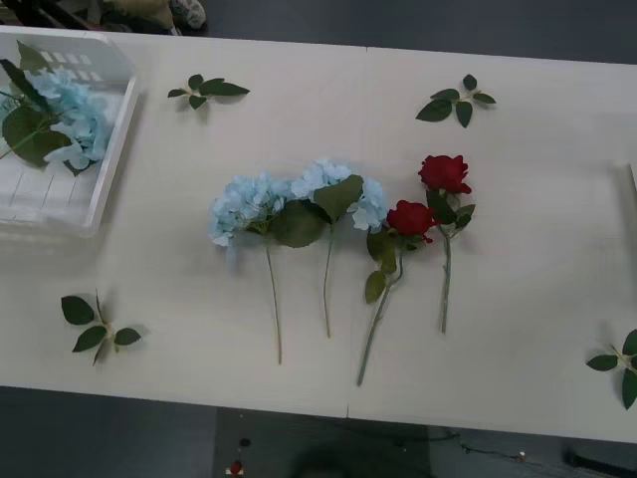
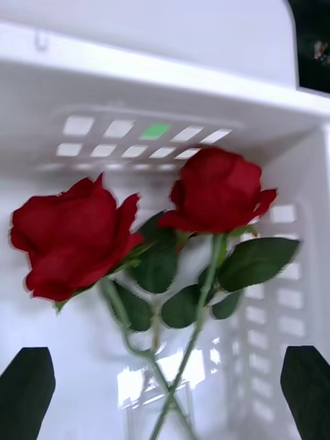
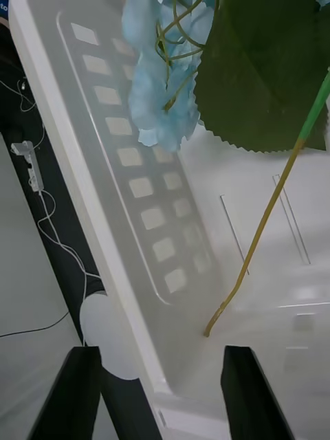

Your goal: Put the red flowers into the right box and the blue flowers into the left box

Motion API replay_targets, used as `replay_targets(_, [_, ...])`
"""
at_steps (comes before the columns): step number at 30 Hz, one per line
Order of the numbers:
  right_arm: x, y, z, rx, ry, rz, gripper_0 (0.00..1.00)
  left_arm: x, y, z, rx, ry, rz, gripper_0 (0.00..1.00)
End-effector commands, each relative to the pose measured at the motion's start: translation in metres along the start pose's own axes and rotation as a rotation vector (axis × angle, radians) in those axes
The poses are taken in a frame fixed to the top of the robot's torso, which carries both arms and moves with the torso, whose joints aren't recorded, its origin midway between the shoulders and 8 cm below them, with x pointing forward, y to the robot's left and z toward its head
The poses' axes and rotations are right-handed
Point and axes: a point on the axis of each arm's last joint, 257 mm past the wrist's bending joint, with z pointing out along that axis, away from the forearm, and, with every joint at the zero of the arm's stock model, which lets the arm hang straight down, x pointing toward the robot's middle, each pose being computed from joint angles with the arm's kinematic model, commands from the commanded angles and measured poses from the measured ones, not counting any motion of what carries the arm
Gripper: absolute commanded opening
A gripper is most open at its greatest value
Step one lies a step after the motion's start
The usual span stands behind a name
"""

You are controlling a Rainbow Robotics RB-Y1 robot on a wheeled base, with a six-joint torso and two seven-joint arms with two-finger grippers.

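Four flowers lie mid-bench (image 1: 518,149), stems toward six o'clock: two blue flowers (image 1: 289,199) at nine o'clock of two red flowers (image 1: 428,194), sorted by colour for picking. Two blue heads (image 1: 70,115) already lie in the left box (image 1: 109,169); two roses (image 2: 137,220) lie in the right box (image 2: 165,69). Left pincer (image 3: 161,392) hangs over its box, fingers apart, empty. Right pincer (image 2: 165,392) is likewise apart, touching nothing.
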Motion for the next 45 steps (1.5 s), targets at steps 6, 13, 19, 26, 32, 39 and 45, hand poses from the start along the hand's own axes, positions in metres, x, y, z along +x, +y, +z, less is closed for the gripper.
replay_targets(6, [-0.007,0.083,-0.025,-0.256,0.057,0.081,1.0,-0.011,0.01,-0.008,0.017,-0.047,-0.037,0.76])
replay_targets(13, [-0.003,0.18,-0.067,-0.471,0.135,0.088,1.0,-0.037,-0.001,-0.068,0.206,-0.095,-0.121,0.76])
replay_targets(19, [-0.002,0.252,-0.115,-0.613,0.139,0.091,1.0,-0.074,-0.036,-0.134,0.376,-0.213,-0.097,0.76])
replay_targets(26, [0.016,0.326,-0.14,-0.717,0.159,0.127,1.0,-0.102,-0.151,-0.167,0.589,-0.387,-0.314,0.76])
replay_targets(32, [0.02,0.377,-0.13,-0.697,0.103,0.118,1.0,-0.107,-0.236,-0.178,0.759,-0.366,-0.501,0.76])
replay_targets(39, [0.018,0.427,-0.135,-0.734,0.121,0.144,1.0,-0.122,-0.316,-0.174,0.801,-0.28,-0.534,0.77])
replay_targets(45, [0.004,0.451,-0.13,-0.746,0.138,0.177,1.0,-0.14,-0.359,-0.163,0.711,-0.231,-0.536,0.77])
